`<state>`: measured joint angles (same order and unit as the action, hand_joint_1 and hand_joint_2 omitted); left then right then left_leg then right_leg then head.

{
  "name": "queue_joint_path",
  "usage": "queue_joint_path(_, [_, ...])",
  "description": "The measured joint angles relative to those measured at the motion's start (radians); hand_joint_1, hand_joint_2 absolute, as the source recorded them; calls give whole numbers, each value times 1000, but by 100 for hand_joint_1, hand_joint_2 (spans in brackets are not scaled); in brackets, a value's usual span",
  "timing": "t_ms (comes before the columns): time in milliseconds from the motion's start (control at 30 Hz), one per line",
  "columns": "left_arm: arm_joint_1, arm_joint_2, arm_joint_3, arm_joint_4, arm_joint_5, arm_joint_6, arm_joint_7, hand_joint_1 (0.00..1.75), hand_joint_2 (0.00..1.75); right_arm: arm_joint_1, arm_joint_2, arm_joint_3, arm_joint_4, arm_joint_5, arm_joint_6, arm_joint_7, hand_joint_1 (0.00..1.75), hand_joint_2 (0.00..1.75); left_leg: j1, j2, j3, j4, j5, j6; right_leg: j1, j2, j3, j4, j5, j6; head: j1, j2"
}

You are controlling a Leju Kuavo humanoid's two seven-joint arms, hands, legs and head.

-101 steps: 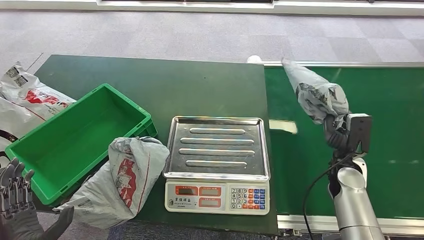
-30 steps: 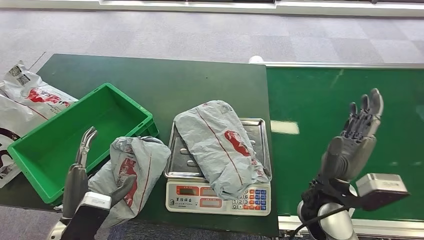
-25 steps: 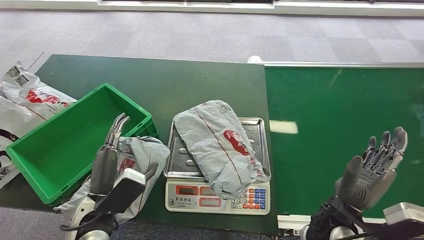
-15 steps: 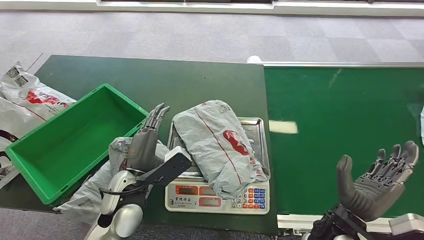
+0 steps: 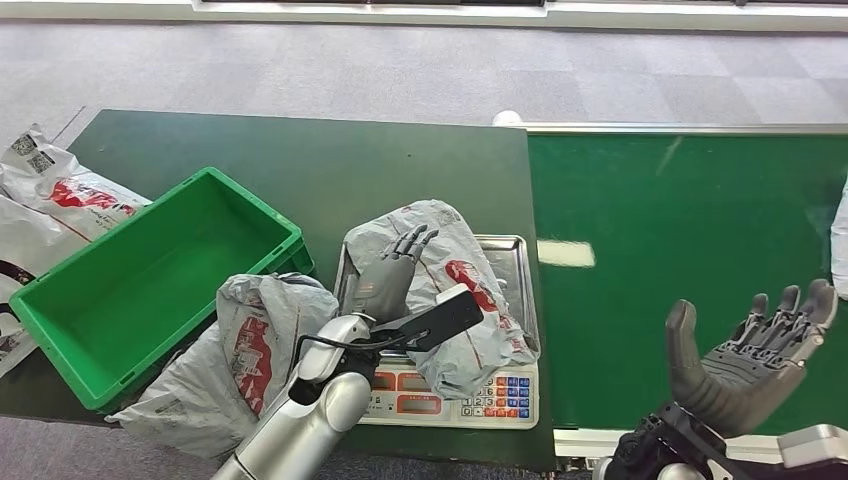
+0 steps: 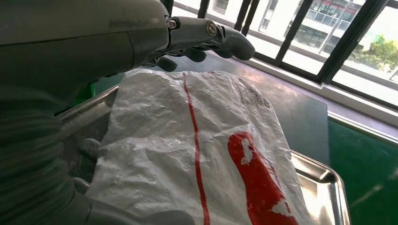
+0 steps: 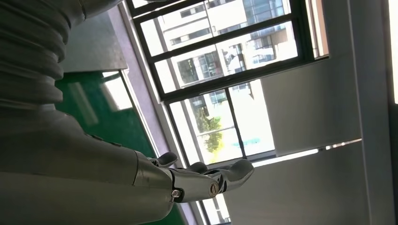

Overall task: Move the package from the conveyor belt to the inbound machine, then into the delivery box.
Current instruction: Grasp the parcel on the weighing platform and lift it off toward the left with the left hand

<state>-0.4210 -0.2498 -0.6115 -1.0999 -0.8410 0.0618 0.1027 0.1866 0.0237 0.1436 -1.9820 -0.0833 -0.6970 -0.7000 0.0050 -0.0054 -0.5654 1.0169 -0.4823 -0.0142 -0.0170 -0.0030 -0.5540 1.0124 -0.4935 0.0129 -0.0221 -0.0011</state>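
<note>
A grey package with red markings (image 5: pixel 455 290) (image 6: pixel 206 154) lies across the steel tray of the scale (image 5: pixel 520 260), the inbound machine. My left hand (image 5: pixel 390 272) (image 6: pixel 187 37) hovers over the package's left part with fingers spread, holding nothing. My right hand (image 5: pixel 745 355) (image 7: pixel 206 180) is raised palm-up near the front edge of the green conveyor belt (image 5: pixel 680 220), open and empty. The green delivery box (image 5: pixel 60 290) stands at the left, empty inside.
A second grey package (image 5: pixel 235 360) leans against the box's front right corner. More white and red bags (image 5: pixel 55 190) lie at the far left. Another pale package (image 5: pixel 840 240) shows at the belt's right edge. The scale's keypad (image 5: pixel 495 393) faces me.
The package went from my right hand over the belt onto the scale tray. My left hand has swung right from beside the box to above the package. My right hand has dropped back, open.
</note>
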Motion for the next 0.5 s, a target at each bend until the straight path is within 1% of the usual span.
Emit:
queue_joint_path(33, [-12,-5,-8,20,6,0,-1,175,175,-6,2,2,0,-3,0,0,0,175,0,0,0,0,0,0,0,0,0,0,0,0,0,0])
queue_joint_path(267, [-73,-33,-73,169,3,-7,25,175,175,-46,10,18,1,-11,0,0,0,175,0,0,0,0,0,0,0,0,0,0,0,0,0,0])
queue_joint_path(500, [-106,-45,-100,264,1,-18,31,175,175,-53,21,19,1,-9,0,0,0,175,0,0,0,0,0,0,0,0,0,0,0,0,0,0])
